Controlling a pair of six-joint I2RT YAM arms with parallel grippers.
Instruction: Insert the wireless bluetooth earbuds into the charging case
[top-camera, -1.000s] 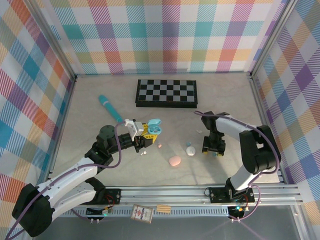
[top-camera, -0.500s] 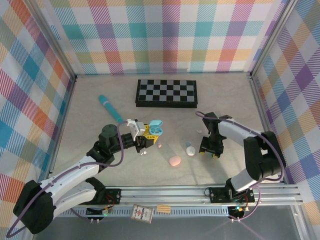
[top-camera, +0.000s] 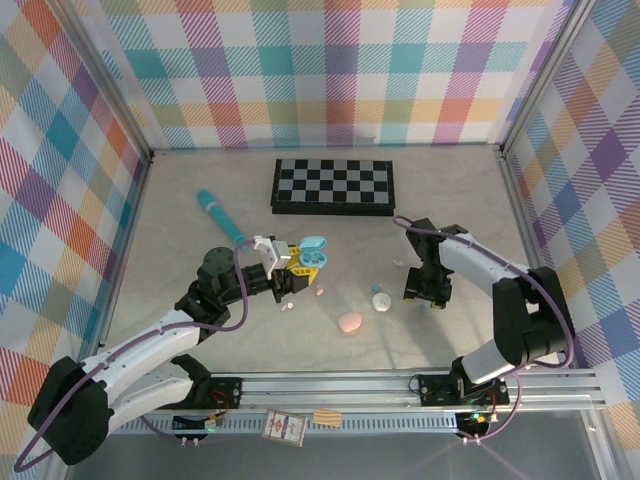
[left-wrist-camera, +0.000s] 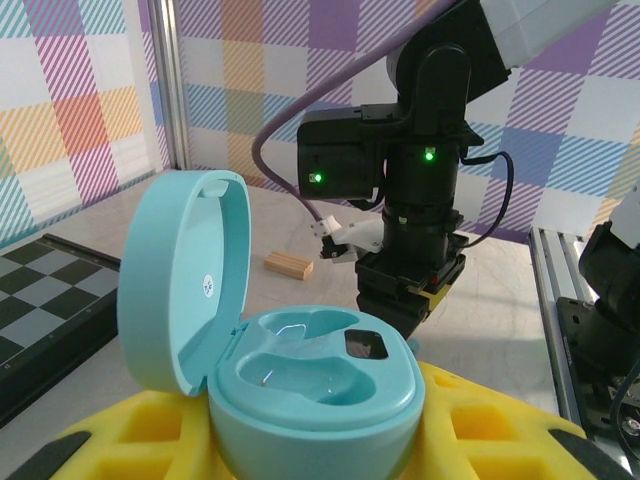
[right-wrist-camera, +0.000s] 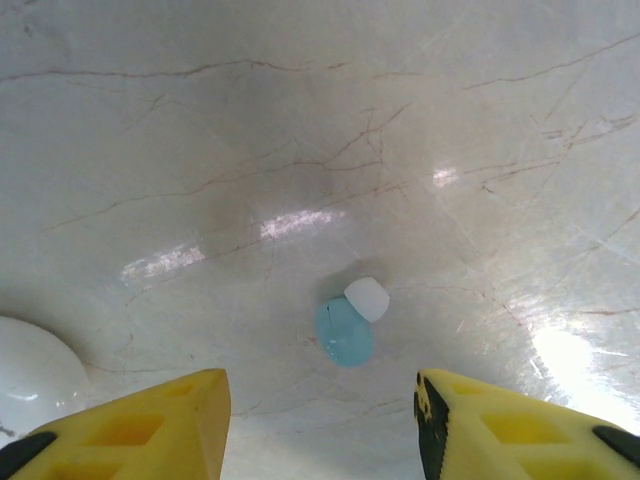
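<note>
Left tool (top-camera: 288, 268) clamps open teal case (left-wrist-camera: 312, 385); my right tool (right-wrist-camera: 320, 420) stands spread, blue earbud (right-wrist-camera: 344, 332) at its 12 o'clock on veined desk (right-wrist-camera: 300, 120), plaid walls (top-camera: 330, 70); lid mark (left-wrist-camera: 207, 285) seems unreadable.

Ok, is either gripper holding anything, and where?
Left gripper holds the open teal charging case by its base. Right gripper holds nothing, open over a pale blue earbud.

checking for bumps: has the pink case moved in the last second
No. The pink case lies where it was, same offset from the chessboard.
</note>
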